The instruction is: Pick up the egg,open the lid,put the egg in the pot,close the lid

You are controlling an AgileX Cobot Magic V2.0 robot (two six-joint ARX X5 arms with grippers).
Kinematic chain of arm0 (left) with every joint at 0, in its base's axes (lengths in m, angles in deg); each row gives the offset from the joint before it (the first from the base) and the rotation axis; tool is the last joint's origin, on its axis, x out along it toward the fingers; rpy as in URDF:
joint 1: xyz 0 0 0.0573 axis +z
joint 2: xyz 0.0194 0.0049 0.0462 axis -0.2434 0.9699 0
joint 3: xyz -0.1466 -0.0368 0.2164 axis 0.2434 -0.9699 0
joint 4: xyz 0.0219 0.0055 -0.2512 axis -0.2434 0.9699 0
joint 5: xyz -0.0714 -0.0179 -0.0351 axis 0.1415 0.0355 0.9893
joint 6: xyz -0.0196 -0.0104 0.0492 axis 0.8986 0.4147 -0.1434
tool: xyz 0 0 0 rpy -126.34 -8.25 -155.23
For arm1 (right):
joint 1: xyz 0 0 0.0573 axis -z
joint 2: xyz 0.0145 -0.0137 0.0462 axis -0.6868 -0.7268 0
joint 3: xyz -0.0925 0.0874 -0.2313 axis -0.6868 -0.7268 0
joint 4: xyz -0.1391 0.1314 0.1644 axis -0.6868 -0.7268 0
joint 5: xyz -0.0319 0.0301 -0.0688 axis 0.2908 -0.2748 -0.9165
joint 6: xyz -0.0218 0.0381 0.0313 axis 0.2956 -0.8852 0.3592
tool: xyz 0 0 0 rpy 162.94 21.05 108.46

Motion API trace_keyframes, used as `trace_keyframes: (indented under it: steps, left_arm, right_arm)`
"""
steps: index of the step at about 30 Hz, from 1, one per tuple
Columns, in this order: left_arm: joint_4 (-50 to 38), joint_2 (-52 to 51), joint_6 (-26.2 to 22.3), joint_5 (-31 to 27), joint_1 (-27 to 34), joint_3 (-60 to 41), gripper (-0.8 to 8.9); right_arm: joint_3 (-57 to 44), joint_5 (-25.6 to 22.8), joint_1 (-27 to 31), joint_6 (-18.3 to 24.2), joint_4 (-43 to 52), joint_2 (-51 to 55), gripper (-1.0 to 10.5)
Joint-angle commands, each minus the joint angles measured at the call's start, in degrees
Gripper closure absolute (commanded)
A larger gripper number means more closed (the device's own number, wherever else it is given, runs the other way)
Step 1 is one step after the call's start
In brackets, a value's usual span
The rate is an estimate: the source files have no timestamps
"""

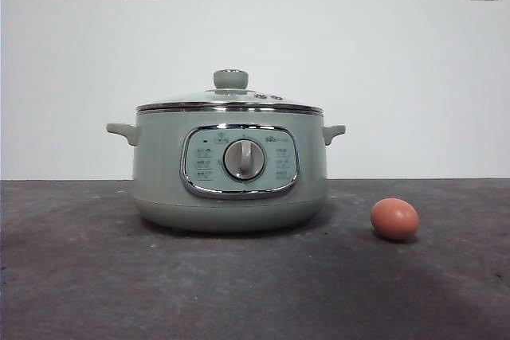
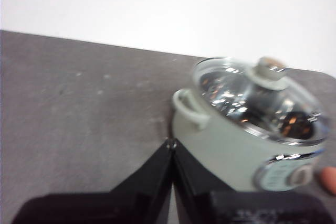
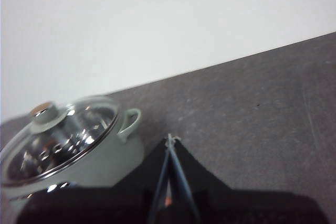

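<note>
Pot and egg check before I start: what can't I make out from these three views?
- Inside of the pot: front view is level, so the wall hides it; both wrist views show only glare on the lid.
- Panel print: too small in front view, blurred in left wrist view.
- Egg: cut off by the edge in left wrist view.
- Left gripper and right gripper: absent from front view.

- The pot point(image 1: 229, 171) with its lid point(image 1: 229, 101) on stood mid-bench point(image 1: 72, 276), the only tall obstacle.
- The egg point(image 1: 394, 219) lay at its 4 o'clock, apart, open bench around.
</note>
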Motion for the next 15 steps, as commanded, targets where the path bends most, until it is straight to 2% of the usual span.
trace_keyframes:
  steps: [1, 8, 12, 15]
  left_arm:
    - [3.1, 3.0, -2.1, 2.1, 0.1, 5.8, 8.2]
    - [14.9, 10.4, -7.4, 7.0, 0.1, 19.1, 8.2]
    - [21.2, 13.0, -10.2, 7.6, 0.1, 24.2, 8.2]
    - [24.7, 14.3, -11.5, 8.7, 0.1, 26.6, 8.2]
  right_arm:
    - [7.6, 1.2, 0.0, 7.1, -5.7, -4.0, 9.6]
    - [25.7, 3.1, 0.0, 17.6, -23.5, -13.9, 9.6]
    - [32.9, 4.9, 0.0, 20.7, -31.9, -17.8, 9.6]
    - [35.7, 5.2, 0.0, 21.3, -35.3, -19.4, 9.6]
